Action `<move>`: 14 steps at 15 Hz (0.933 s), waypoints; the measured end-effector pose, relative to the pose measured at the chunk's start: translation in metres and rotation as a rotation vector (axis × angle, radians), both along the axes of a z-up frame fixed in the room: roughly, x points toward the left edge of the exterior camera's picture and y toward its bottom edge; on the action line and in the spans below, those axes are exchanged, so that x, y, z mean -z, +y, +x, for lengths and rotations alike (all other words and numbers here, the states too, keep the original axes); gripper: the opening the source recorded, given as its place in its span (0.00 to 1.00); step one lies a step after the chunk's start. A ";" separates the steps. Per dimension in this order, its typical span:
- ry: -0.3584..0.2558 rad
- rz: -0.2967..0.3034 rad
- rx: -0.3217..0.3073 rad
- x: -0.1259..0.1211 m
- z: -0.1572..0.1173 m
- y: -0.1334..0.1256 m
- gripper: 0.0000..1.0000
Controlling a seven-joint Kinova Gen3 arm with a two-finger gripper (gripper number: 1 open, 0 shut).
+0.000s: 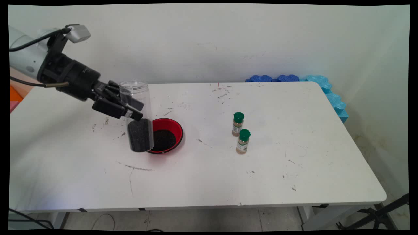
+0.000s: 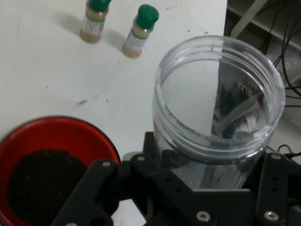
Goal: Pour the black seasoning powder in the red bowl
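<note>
Your gripper (image 1: 132,109) is clamped on a clear plastic jar (image 1: 137,117), fingers closed around its middle, left of centre in the main view. The jar's long axis runs nearly vertical, leaning only slightly, with the open mouth uppermost and a dark granular fill settled in its lower part. It hangs lifted clear of the white table (image 1: 228,169).

Just to the right of the jar's base in the main view sits a red bowl (image 1: 176,129) holding the same kind of dark grains; the jar's bottom overlaps the bowl's left rim in the picture, though you cannot tell from here whether it is above the rim or beside it. In the hand view the bowl lies at lower left, the jar's mouth to the right.

The arm reaches in from the upper left, the hand angled down to the right, gripping the jar sideways.

Two green-capped spice bottles (image 1: 241,132) stand close together, right of centre.
</note>
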State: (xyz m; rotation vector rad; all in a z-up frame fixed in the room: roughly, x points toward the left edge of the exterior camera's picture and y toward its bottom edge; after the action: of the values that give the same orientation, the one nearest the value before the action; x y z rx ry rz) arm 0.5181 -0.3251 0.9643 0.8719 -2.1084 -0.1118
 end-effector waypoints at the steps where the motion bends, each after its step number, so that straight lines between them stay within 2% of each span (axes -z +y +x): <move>1: 0.007 0.030 -0.019 0.002 0.001 0.002 0.00; 5: 0.018 0.125 -0.085 0.011 0.005 0.006 0.00; 14: 0.048 0.294 -0.217 0.033 0.008 0.007 0.00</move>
State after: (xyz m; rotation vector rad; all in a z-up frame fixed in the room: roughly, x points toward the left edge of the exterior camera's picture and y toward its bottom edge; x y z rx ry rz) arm 0.5259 -0.3180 0.9317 1.2540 -1.9668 -0.3312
